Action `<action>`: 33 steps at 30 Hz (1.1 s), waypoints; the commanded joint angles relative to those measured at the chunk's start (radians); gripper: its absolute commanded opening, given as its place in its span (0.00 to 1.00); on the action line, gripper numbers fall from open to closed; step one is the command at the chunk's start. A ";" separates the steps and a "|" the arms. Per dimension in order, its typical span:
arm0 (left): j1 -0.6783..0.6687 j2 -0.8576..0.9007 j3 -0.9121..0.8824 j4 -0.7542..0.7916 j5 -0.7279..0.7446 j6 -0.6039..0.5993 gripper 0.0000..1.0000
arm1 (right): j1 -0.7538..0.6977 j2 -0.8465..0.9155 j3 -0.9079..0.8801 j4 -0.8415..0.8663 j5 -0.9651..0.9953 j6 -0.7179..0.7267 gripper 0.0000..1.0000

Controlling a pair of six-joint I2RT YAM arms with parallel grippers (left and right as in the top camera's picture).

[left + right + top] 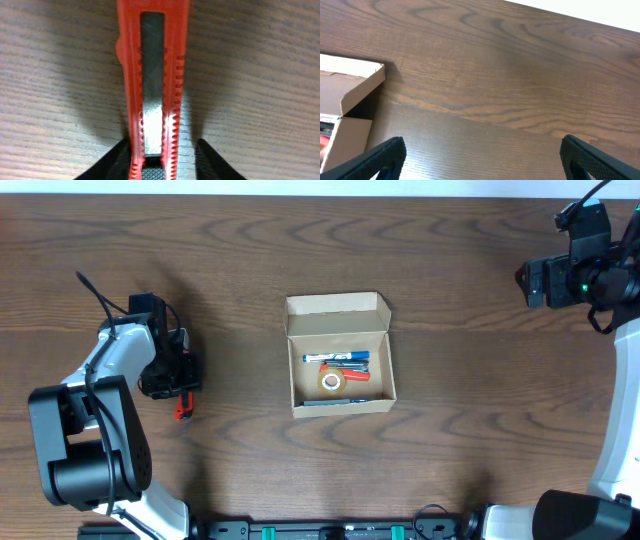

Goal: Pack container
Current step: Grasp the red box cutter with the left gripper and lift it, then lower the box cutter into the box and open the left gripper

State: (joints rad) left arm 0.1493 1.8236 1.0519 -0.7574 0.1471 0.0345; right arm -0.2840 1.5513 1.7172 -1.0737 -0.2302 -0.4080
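Observation:
The container, a tan cardboard box with its flap lid open at the far side, sits mid-table. It holds blue markers, a roll of tape and a red item. A red utility knife lies on the table at the left. My left gripper is down over it. In the left wrist view the knife lies between the fingers; the left finger touches it and a gap shows on the right. My right gripper is open wide and empty, far right of the box.
The dark wood table extends all round the box. The table's far edge runs along the top of the overhead view and shows in the right wrist view.

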 commanded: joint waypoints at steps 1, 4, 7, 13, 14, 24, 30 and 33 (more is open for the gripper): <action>0.003 0.015 0.012 -0.002 0.003 -0.017 0.34 | -0.004 0.003 0.000 0.000 -0.010 0.011 0.94; 0.003 0.015 0.012 -0.001 0.004 -0.030 0.24 | -0.004 0.003 0.000 0.000 -0.010 0.011 0.94; 0.003 0.015 0.012 -0.002 0.005 -0.043 0.17 | -0.004 0.003 0.000 0.000 -0.010 0.011 0.94; 0.003 0.011 0.012 -0.005 0.082 -0.042 0.06 | -0.004 0.003 0.000 0.000 -0.009 0.011 0.94; 0.001 0.007 0.012 -0.006 0.101 -0.041 0.06 | -0.004 0.003 0.000 0.000 -0.009 0.011 0.95; -0.127 -0.230 0.112 -0.084 0.168 0.097 0.06 | -0.004 0.003 0.000 0.001 -0.009 0.011 0.95; -0.366 -0.413 0.285 -0.078 0.193 0.398 0.06 | -0.004 0.003 0.000 0.000 -0.009 0.011 0.95; -0.504 -0.443 0.328 -0.076 0.187 0.661 0.06 | -0.004 0.003 0.000 0.001 -0.009 0.011 0.95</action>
State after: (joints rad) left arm -0.2314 1.4105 1.3384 -0.8265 0.3119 0.3382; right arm -0.2840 1.5513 1.7172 -1.0733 -0.2317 -0.4080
